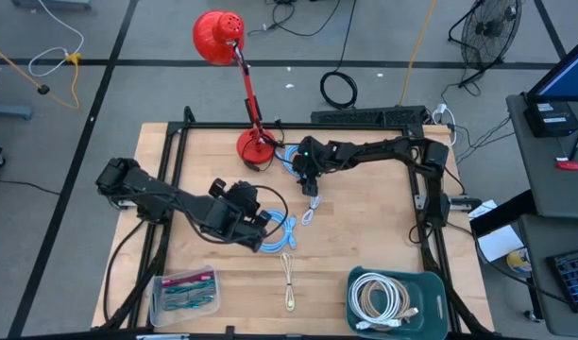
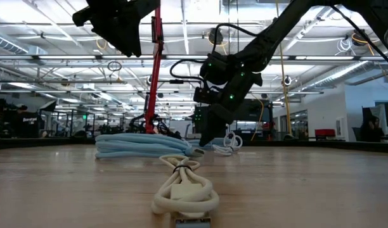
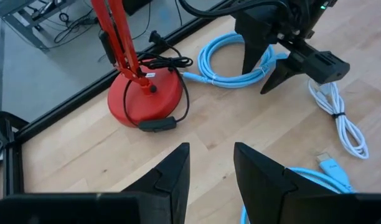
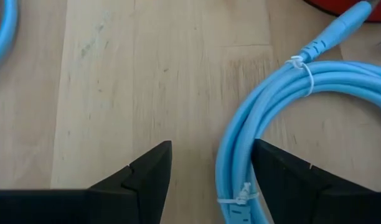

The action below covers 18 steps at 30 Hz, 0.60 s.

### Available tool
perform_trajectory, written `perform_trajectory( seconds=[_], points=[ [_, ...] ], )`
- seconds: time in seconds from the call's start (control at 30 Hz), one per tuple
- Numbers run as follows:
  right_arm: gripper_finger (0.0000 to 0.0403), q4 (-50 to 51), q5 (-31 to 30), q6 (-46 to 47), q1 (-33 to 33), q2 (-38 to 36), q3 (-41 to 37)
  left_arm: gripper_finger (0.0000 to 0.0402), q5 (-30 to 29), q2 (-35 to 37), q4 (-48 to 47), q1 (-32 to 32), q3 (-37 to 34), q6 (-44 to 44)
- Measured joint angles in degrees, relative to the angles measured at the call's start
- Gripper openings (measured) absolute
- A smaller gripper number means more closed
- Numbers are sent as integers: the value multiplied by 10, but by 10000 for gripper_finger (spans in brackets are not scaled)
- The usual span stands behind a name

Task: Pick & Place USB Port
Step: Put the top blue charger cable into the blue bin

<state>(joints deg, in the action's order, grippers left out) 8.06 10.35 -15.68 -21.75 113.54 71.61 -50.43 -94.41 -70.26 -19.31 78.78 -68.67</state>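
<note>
my right end effector (image 4: pixel 206 180): open, empty, low over blue cable coil (image 4: pixel 284 112)
my left end effector (image 3: pixel 209 171): parted, probably empty, above tabletop (image 3: pixel 240 124)

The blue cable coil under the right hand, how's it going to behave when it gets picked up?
The blue cable coil is bound by white zip ties, so it will probably lift as one bundle rather than unspool. It looks soft, so the far side likely sags. Its free plug end may dangle and swing. The right hand is open, straddling one side of the loop.
</note>
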Motion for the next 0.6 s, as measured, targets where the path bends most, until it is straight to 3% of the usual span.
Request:
perform_trajectory(
  seconds=[0.23, 0.47, 0.6],
  points=[
    [178, 3, 1, 21, 1, 1, 0, 129, 0, 0, 0, 0, 0, 5],
    [79, 15, 0, 31, 1, 1, 0, 129, 0, 0, 0, 0, 0, 5],
    [22, 22, -36, 31, 1, 1, -1, 129, 0, 0, 0, 0, 0, 7]
  ],
)
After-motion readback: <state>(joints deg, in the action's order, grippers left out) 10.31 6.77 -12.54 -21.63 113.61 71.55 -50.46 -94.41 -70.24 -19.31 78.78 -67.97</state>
